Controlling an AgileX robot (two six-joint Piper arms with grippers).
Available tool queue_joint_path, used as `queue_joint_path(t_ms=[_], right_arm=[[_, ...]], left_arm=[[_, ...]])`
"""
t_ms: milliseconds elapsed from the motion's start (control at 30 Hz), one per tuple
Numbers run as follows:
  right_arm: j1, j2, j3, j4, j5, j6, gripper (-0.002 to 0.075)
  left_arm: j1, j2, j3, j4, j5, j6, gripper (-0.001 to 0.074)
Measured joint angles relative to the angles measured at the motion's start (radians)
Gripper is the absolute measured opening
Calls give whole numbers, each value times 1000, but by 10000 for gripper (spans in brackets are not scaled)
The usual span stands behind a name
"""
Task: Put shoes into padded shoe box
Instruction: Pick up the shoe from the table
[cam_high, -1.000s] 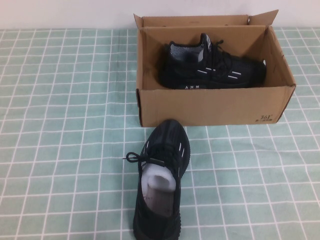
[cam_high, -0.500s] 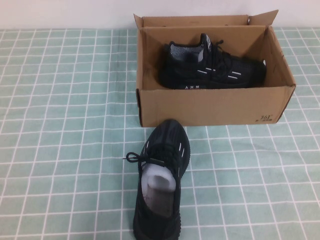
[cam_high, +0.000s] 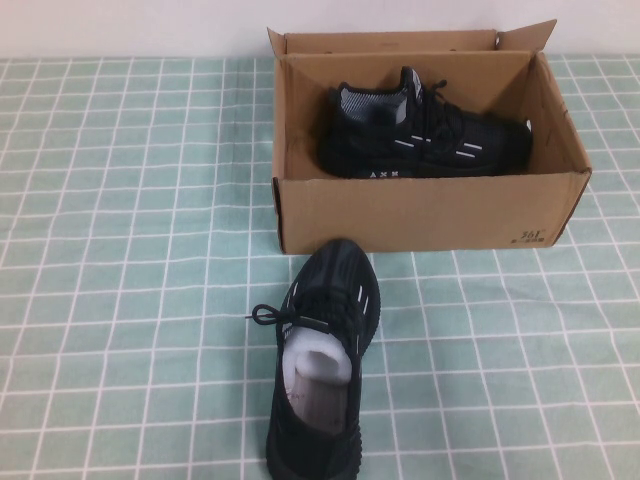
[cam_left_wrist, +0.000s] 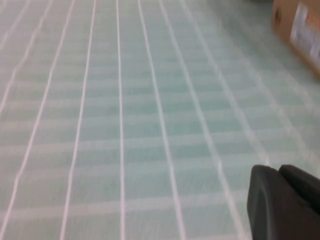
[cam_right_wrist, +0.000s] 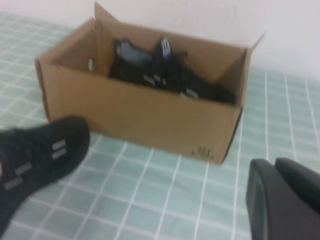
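One black sneaker stands upright inside the open brown shoe box at the back of the table. The other sneaker, with white paper stuffing, stands on the cloth in front of the box, toe towards it. Neither arm shows in the high view. My left gripper is shut and empty over bare cloth, with a corner of the box far off. My right gripper is shut and empty, high above the table in front of the box, whose sneaker shows inside; the loose sneaker lies apart from it.
A green cloth with a white grid covers the table. A white wall runs behind it. The box flaps stand up at the back corners.
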Motion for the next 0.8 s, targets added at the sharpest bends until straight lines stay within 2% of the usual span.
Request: queue_joint_path(t_ms=[167, 333, 633, 800], right_arm=[[0, -34, 205, 0, -125, 4, -6], [0, -34, 270, 0, -219, 4, -6], [0, -34, 270, 0, -272, 4, -6], [-1, -34, 270, 0, -274, 5, -6]], left_arm=[[0, 0, 2, -76, -214, 0, -4], [0, 0, 2, -98, -438, 0, -4], [0, 0, 2, -98, -480, 7, -4], [0, 0, 2, -98, -637, -50, -4]])
